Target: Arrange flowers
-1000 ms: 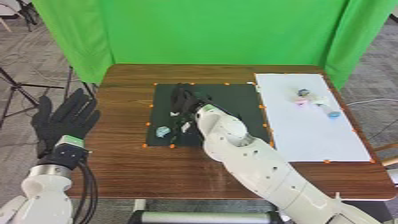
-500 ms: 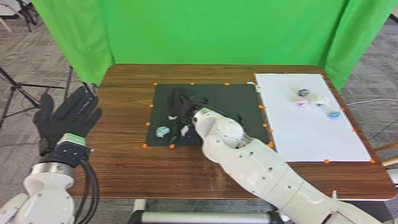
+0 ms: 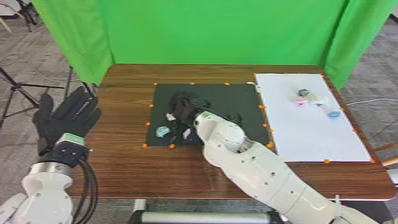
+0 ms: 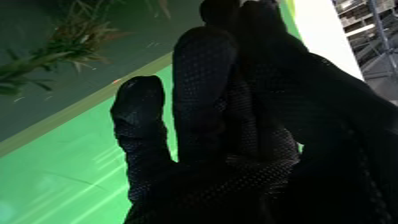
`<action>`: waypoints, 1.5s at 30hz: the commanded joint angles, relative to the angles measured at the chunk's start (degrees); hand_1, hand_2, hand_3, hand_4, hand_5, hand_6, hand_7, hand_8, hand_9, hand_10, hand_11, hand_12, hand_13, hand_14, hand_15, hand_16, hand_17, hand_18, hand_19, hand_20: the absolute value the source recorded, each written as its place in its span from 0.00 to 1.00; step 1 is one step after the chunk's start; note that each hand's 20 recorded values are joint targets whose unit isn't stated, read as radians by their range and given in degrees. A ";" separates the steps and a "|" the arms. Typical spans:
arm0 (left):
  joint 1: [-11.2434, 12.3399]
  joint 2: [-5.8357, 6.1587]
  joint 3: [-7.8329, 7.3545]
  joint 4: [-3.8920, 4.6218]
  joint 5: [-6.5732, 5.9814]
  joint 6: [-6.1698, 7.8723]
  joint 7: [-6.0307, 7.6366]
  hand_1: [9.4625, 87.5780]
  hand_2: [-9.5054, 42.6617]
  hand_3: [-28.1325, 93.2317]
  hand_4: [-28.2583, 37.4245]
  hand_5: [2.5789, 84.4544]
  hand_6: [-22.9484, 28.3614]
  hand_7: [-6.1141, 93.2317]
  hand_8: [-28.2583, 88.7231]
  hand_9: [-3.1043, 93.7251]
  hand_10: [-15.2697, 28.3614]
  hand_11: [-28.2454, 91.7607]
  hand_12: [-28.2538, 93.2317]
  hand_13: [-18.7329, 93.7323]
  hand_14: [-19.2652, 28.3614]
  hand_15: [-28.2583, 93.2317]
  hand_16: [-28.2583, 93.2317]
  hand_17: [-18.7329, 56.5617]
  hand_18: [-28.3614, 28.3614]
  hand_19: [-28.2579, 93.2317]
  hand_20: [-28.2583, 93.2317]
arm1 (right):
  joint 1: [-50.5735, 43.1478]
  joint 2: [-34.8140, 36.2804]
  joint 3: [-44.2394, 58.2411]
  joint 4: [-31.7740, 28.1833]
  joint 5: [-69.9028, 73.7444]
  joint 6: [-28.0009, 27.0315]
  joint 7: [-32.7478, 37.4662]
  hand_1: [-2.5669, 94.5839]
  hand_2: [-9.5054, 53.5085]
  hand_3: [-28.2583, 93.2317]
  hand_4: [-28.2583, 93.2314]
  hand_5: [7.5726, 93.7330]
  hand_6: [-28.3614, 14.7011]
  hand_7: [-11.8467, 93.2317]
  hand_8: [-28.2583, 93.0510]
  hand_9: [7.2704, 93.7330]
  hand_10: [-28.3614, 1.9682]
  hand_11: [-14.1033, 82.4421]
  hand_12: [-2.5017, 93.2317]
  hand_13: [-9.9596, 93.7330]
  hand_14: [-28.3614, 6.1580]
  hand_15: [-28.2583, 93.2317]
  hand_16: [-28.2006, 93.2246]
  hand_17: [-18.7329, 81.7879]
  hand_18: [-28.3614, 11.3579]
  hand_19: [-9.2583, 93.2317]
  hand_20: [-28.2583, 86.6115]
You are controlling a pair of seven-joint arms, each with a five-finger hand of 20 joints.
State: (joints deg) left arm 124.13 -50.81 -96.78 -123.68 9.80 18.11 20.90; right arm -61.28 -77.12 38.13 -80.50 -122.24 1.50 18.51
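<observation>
My right hand (image 3: 183,108) is over the left half of the black mat (image 3: 240,102) in the head view, its fingers pointing to the mat's far side. A pale blue flower (image 3: 163,131) lies near the mat's left edge, with small white blooms (image 3: 171,116) beside the hand. Green leafy stems (image 4: 67,42) lie on the dark surface in the right wrist view; there my right hand (image 4: 226,145) is partly open, fingers curled and nothing visible in its grasp. My left hand (image 3: 67,120) is spread open left of the table.
A white board (image 3: 311,135) covers the table's right side, with pink flowers (image 3: 301,101) and a blue flower (image 3: 334,114) on its far part. Orange markers line the mat's edges. A green curtain (image 3: 213,32) hangs behind the table.
My right hand has shifted slightly toward the near side of the mat, and its forearm has moved a little. The left hand and the flowers on the white board look unchanged.
</observation>
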 commanded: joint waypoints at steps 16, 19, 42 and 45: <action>1.76 -0.46 -0.80 -0.55 -0.20 0.03 0.36 0.17 0.42 0.81 0.00 0.45 0.59 0.22 0.17 0.34 0.66 0.41 0.31 0.33 0.68 0.51 0.16 0.17 0.69 0.46 0.29 | 0.03 1.27 1.36 -2.16 -1.01 -2.04 1.20 0.54 0.00 0.87 0.00 0.67 0.70 0.37 0.17 0.50 0.39 0.24 0.16 0.73 0.65 0.76 0.54 0.54 0.21 0.92 0.63; 2.21 -0.76 -1.08 -0.76 -0.23 0.10 0.23 0.17 0.42 0.81 0.00 0.45 0.59 0.22 0.17 0.34 0.66 0.40 0.31 0.33 0.68 0.51 0.16 0.17 0.69 0.46 0.29 | -0.80 1.96 2.51 -3.74 -0.07 -1.68 1.41 0.54 0.00 0.87 0.00 0.64 0.70 0.36 0.11 0.50 0.39 0.25 0.15 0.73 0.64 0.75 0.54 0.54 0.21 0.92 0.62; 4.31 -0.65 -4.47 -1.91 -0.54 0.18 2.10 0.17 0.42 0.81 0.00 0.45 0.60 0.22 0.17 0.34 0.66 0.40 0.31 0.34 0.67 0.50 0.16 0.17 0.69 0.46 0.29 | -27.85 30.75 46.27 -29.54 1.23 -11.51 18.23 0.46 0.00 0.88 0.00 0.46 0.51 0.26 0.13 0.41 0.32 0.22 0.17 0.64 0.41 0.81 0.44 0.49 0.13 0.89 0.60; 5.31 -0.82 -5.35 -2.11 -0.84 0.39 2.80 0.17 0.43 0.81 0.00 0.45 0.60 0.22 0.17 0.34 0.66 0.40 0.31 0.34 0.67 0.50 0.16 0.17 0.69 0.46 0.29 | -27.13 32.48 47.82 -27.67 2.24 -13.97 18.79 0.45 0.00 0.88 0.00 0.45 0.51 0.25 0.14 0.41 0.31 0.22 0.17 0.64 0.40 0.81 0.44 0.49 0.13 0.89 0.60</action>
State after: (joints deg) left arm 126.80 -51.61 -99.99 -124.81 9.63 18.15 22.42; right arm -86.19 -50.38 79.17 -112.55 -122.24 -9.44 33.99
